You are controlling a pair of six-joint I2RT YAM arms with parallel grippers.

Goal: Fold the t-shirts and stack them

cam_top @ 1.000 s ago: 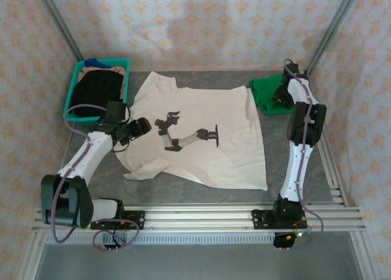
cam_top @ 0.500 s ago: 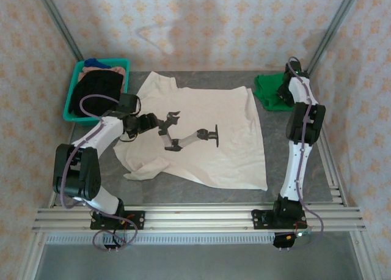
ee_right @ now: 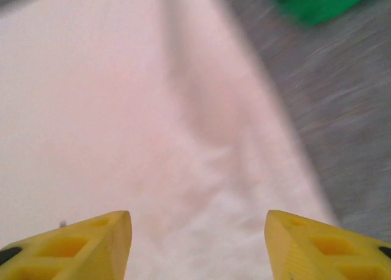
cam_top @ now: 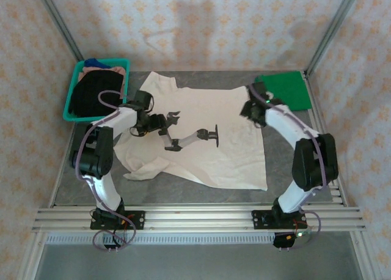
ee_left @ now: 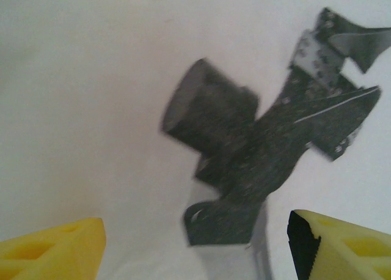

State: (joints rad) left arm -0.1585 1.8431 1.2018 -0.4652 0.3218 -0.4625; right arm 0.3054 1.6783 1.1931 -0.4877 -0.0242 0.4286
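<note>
Cream t-shirt (cam_top: pixel 214 158) lies spread on the desk (cam_top: pixel 153 191), green t-shirt (cam_top: pixel 284 90) at its far right corner, while wrist views show left gripper (ee_left: pixel 195 249) and right gripper (ee_right: pixel 198 243) released, empty.

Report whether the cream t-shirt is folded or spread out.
Spread out. The cream t-shirt lies mostly flat on the table, its black print fully showing; no part is folded over.

We see a grey table (cam_top: pixel 287 170) bearing a cream t-shirt (cam_top: pixel 214 158) spread flat beneath the left gripper (cam_top: pixel 157 121) and right gripper (cam_top: pixel 248 109), a green t-shirt (cam_top: pixel 287 89) just beyond the right gripper, and a teal basket (cam_top: pixel 104 61) outward of the left gripper.
</note>
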